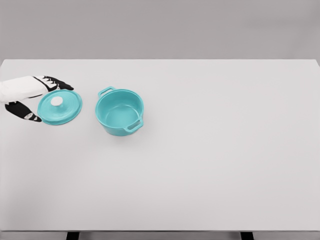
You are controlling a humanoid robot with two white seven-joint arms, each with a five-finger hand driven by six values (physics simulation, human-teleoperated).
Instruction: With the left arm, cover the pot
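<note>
Pot (pixel 120 112) first, since that's what this is all about: a teal one with two small loop handles, sitting open and empty on the white tabletop (pixel 210 165), left of the middle, nothing in it that I can see. Closest to the camera there's just bare surface. Going further back and to the left, the matching teal lid (pixel 60 107) with its white knob (pixel 57 101) lies just beside the pot, a narrow strip of tabletop between them, so not touching. The left robot hand (pixel 31 97) comes in from the left edge and is around the lid's left side — dark fingers (pixel 56 83) over the back edge and a thumb at the near edge. I honestly can't tell if the fingers have actually closed on it or are only bracketing it, but the lid is still on the surface. The right arm isn't visible. My read: this is the grasping step, with the covering not done yet. Next move needs a firm hold, a lift high enough to clear the pot's rim and near handle, a short carry to the right, then setting it down level and centred — tilt it and it'll catch the rim.
</note>
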